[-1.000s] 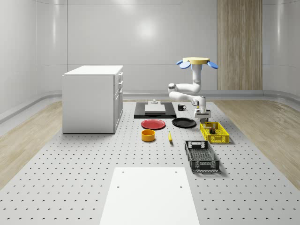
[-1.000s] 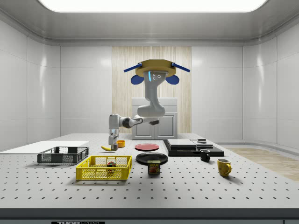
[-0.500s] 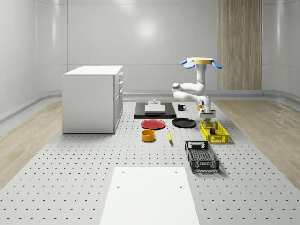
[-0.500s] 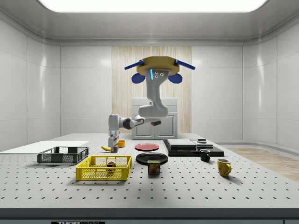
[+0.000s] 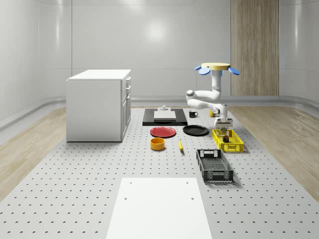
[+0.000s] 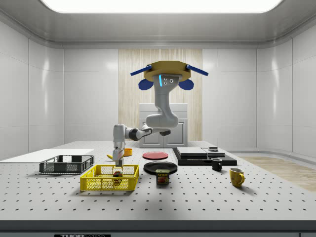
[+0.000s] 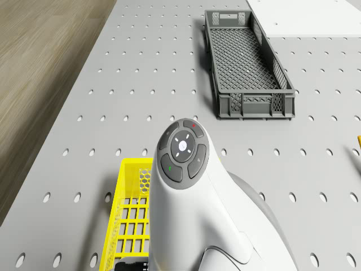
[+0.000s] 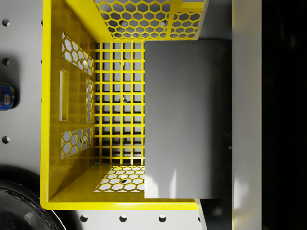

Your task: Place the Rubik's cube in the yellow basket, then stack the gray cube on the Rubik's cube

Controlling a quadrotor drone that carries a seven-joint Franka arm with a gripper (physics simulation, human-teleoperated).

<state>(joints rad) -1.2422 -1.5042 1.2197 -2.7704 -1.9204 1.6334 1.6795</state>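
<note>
Hovering above the tabletop point(image 5: 75, 189), we hold our hand point(image 6: 117, 159), clamped on the gray cube point(image 8: 187, 120), over the yellow basket point(image 6: 109, 178).

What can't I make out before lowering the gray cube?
- Side view: the gap between gripper and Rubik's cube is too small to judge.
- Wrist view: the gray cube covers the Rubik's cube, so their alignment is hidden.
- Drone view: the arm hides the yellow basket's inside.
</note>
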